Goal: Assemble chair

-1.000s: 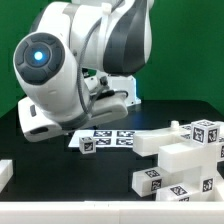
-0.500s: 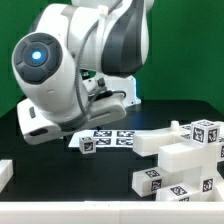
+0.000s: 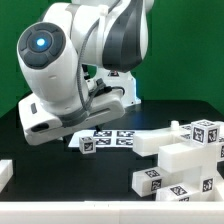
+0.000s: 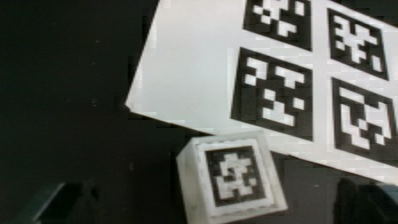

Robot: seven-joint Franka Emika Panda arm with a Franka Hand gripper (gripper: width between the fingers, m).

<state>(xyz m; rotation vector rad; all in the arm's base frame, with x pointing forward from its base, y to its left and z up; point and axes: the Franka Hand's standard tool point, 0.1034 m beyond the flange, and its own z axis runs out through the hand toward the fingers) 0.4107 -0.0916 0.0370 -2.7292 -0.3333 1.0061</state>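
Cube (image 4: 235, 177) first: the small tagged chair piece sits just beside the marker board (image 4: 196, 70), under my wrist; I judge I should centre over it and descend straight. Chunky chair parts (image 3: 178, 150) lie toward the exterior view's right. My claw's spread I cannot tell; no containers visible

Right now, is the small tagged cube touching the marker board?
Possibly. The wrist view shows no full strip of table between the small cube and the marker board edge. The exterior view is too coarse to confirm.
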